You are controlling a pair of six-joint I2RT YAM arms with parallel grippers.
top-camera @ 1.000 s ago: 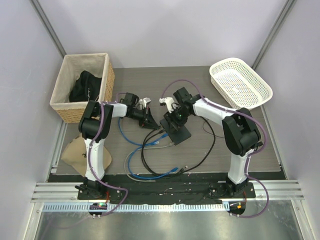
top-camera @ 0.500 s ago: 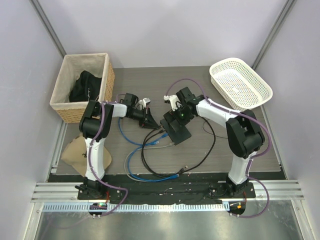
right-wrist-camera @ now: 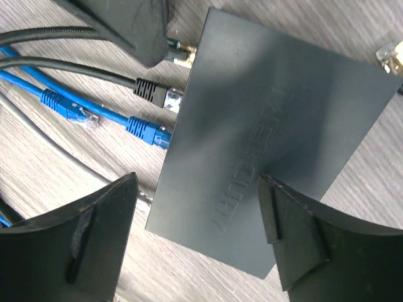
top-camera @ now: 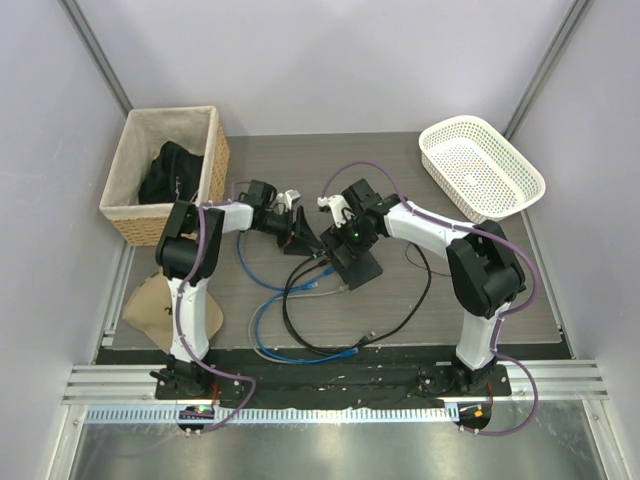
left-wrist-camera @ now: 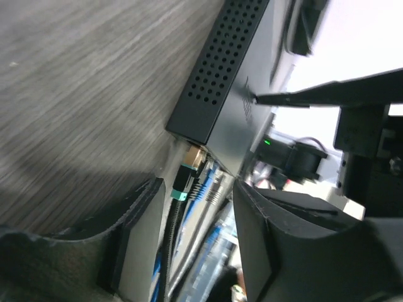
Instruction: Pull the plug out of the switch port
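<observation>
Plug (left-wrist-camera: 184,181): sits in end port (left-wrist-camera: 191,146) of switch (left-wrist-camera: 220,94), straight ahead between parted, empty jaws of left gripper (left-wrist-camera: 198,187); runs lengthwise along approach. Right gripper (right-wrist-camera: 196,182): hovers over switch, jaws spread, empty.

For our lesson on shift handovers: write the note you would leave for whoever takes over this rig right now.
Left gripper: open, fingers either side of the teal-collared plug, not clamping it.
Right gripper: open, over the black switch.
Done: unclear; the plug's gold tip sits at the switch's port edge, and I cannot tell whether it is out.
Black plug and blue plug sit at that edge too.
Left: grip the teal-collared plug and pull it clear.
</observation>
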